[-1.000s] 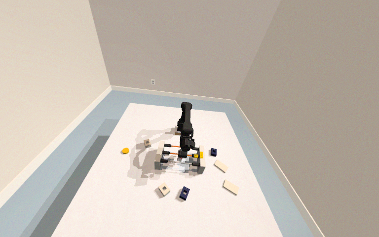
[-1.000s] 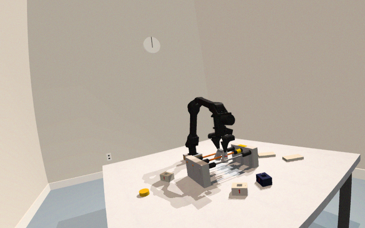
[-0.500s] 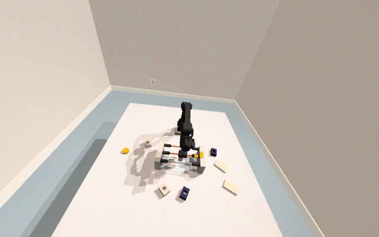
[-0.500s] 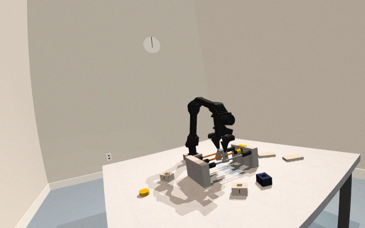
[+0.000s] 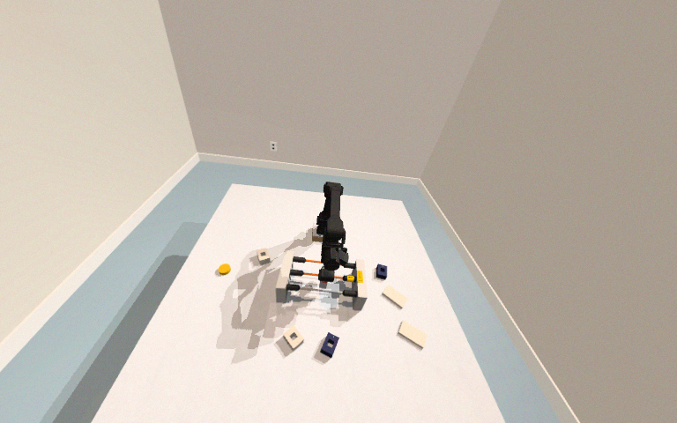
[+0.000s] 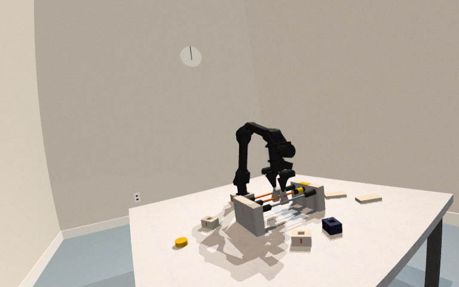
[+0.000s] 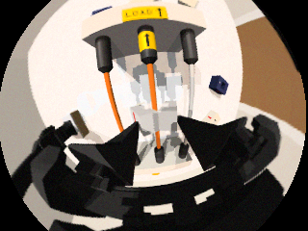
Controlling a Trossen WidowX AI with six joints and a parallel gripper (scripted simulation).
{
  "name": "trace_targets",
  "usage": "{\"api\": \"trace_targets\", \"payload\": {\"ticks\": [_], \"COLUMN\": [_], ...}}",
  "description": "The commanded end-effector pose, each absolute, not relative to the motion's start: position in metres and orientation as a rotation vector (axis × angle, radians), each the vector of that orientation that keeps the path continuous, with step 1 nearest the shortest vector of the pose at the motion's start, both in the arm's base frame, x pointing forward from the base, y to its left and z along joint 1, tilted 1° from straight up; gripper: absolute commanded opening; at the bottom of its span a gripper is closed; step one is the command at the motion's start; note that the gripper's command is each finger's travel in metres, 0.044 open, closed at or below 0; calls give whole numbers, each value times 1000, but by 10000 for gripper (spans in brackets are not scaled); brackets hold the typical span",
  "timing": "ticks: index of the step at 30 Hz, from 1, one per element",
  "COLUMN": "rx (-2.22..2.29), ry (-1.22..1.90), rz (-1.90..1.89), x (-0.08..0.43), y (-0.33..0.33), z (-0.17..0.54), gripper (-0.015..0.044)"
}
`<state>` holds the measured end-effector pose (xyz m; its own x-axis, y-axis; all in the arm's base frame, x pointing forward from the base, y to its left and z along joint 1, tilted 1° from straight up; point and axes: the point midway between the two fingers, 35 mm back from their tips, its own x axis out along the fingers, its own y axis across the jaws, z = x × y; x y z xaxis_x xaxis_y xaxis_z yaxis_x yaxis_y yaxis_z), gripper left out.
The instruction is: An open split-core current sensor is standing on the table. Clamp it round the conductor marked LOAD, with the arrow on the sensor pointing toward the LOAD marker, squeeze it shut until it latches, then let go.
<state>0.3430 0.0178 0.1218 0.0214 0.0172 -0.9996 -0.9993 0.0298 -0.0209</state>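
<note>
Gripper apparently clasping the sensor

Bare test room (wall clock, robot table).

The top view looked steeply down from high over the counter, taking in walls and floor. The exterior view stood lower, off one side, facing obliquely across it; both shared the whole arm. The wrist view, nearest, looked past the hand toward the LOAD marker.
</note>
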Motion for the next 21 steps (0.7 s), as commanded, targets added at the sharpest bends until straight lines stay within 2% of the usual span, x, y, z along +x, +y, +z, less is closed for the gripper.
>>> {"api": "trace_targets", "payload": {"ticks": [1,4,12,17,21], "rx": [-1184,-1184,-1184,-1189,-1189], "ry": [1194,1194,1194,1181,1180], "rz": [1180,1180,1180,1174,1174], "x": [343,343,343,343,343], "y": [18,18,18,19,19], "z": [122,122,120,74,72], "gripper": [368,440,440,440,440]}}
